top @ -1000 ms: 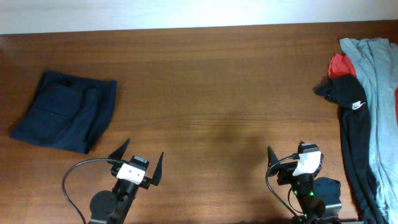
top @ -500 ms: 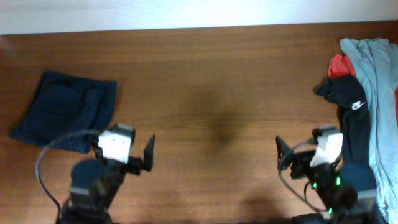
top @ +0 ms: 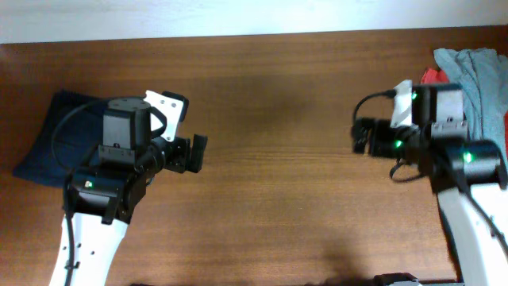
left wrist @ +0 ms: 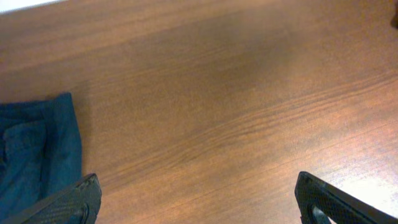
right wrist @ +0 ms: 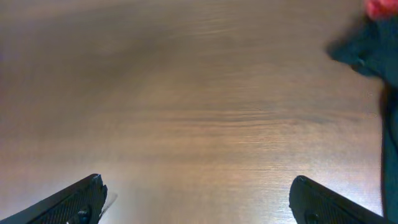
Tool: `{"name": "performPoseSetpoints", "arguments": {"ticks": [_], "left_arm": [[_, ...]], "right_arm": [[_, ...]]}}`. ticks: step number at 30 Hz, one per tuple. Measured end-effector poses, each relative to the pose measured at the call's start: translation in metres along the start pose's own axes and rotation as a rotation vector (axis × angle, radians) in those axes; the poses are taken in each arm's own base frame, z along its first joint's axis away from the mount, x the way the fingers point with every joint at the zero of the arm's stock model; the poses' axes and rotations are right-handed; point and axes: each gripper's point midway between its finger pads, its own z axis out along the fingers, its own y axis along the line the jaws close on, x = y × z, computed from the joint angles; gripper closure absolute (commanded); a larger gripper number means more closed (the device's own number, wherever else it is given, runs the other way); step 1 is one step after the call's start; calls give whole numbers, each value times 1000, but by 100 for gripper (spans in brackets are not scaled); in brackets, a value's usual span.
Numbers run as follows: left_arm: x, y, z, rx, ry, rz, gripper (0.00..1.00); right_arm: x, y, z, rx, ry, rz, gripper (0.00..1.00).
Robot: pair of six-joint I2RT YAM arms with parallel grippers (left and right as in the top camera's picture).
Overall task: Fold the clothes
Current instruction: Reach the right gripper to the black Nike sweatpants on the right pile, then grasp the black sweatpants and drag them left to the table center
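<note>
A brown wooden counter [top: 270, 119] fills nearly every view, its darker grain running in long streaks from side to side. Beyond the counter's far edge lies a pale, whitish strip [top: 238, 16]; whether it is wall or floor cannot be told. The light is even, with a soft dim patch near the counter's middle.

Flat wooden tabletop [top: 278, 103]: reddish-brown, with darker streaked grain running across it and a paler sheen in places. Folded soft-fabric navy garment [top: 48, 131]: uniform deep blue, plain. Crumpled black soft-fabric T-shirt [right wrist: 367, 46]: black with a small white logo. Draped light grey fabric garment [top: 482, 71]: pale grey, unpatterned. Small red fabric garment [top: 429, 76]: bright red, plain. Left tool [left wrist: 198, 186] and right tool [right wrist: 198, 186]: matte black fingers.
</note>
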Motion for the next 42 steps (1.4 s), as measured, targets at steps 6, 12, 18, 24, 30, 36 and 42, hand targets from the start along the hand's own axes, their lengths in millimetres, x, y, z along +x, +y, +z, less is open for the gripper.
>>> {"name": "performPoseSetpoints", "arguments": {"ticks": [6,12,18,24,30,36,42], "left_arm": [[1,-2,2,12,6,-1,1],[-2,-2,2,11,-6,1,0],[-3,-2,3,12,-8,1,1],[2,0,14,14,27,-4,1],[8,1,26,16,70,-10,0],[10,1,25,17,76,-2,1],[10,7,25,-16,79,14,1]], "right_arm": [[-39,-127,68,211,-23,458,12],[-40,-214,144,209,-29,766,11],[-37,-236,204,144,-33,888,18],[-29,-236,236,93,-12,962,81],[-34,-231,237,56,-16,943,96],[-86,-171,187,-154,-108,712,96],[-135,-23,98,-406,-234,365,96]]}}
